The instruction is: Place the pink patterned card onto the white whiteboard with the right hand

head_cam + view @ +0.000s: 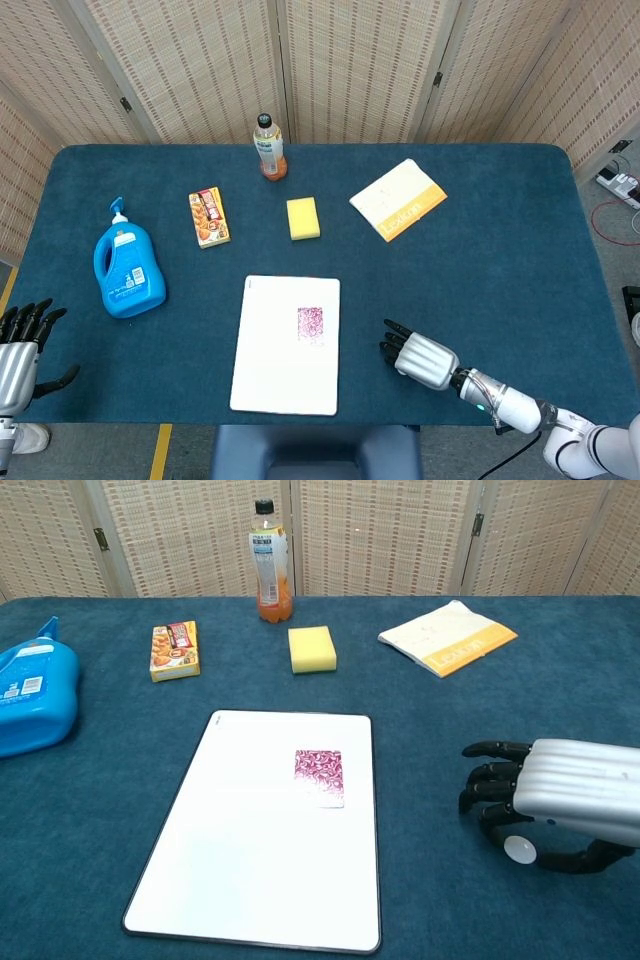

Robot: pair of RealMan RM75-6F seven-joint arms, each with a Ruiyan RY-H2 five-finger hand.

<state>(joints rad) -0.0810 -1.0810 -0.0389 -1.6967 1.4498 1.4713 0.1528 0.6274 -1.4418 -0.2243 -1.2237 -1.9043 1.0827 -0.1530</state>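
The pink patterned card (310,323) (319,776) lies flat on the white whiteboard (270,375) (240,870), right of its middle. My right hand (417,358) (555,806) hovers low over the blue table to the right of the board, palm down, fingers apart and slightly bent, with the thumb and one finger on either side of a small white disc. It is well clear of the card. My left hand (18,350) hangs off the table's front left corner with its fingers spread and empty; the chest view does not show it.
A blue detergent bottle (127,266) stands at the left. A snack box (209,217), a yellow sponge (303,218), an orange drink bottle (269,148) and a white-and-orange booklet (398,199) lie across the back half of the table.
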